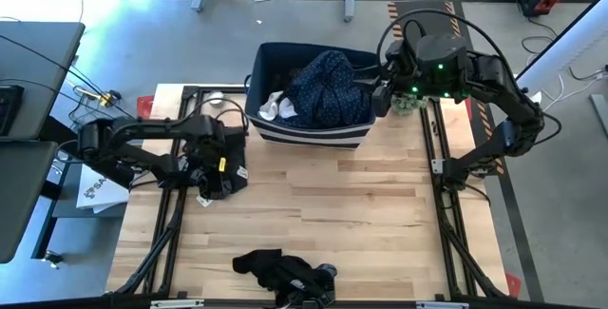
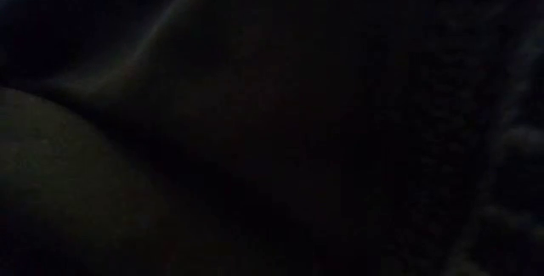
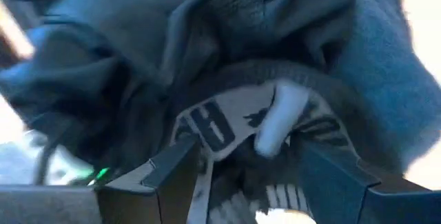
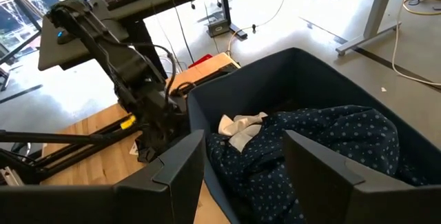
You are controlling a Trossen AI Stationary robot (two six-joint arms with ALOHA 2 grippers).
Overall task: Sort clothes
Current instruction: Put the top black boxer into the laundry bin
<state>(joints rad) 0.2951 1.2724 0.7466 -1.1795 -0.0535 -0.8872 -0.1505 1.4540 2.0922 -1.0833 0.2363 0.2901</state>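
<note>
Near the worktop's left edge, the left pincer (image 1: pixel 217 178) is hanging fingers apart over black clothes (image 3: pixel 227 65); it should clamp deep into one fold. The right pincer (image 1: pixel 383 93), apart, is waiting over the bin (image 1: pixel 313 134) holding the speckled navy garment (image 1: pixel 328 88).

Little can be read. In the left wrist view, a dark fabric garment (image 3: pixel 275 38) fills the picture, and a pale woven label band (image 3: pixel 227 124) on it carries large dark characters that look like "6" or "8" beside a small dark animal-shaped mark; the exact reading cannot be told. In the high view, a white flat sheet (image 1: pixel 98 190) lies just left of the light wooden table (image 1: pixel 361 214), at its left edge, and bears dark letters beginning "SA", the rest hidden. No other text, number or sign is legible
</note>
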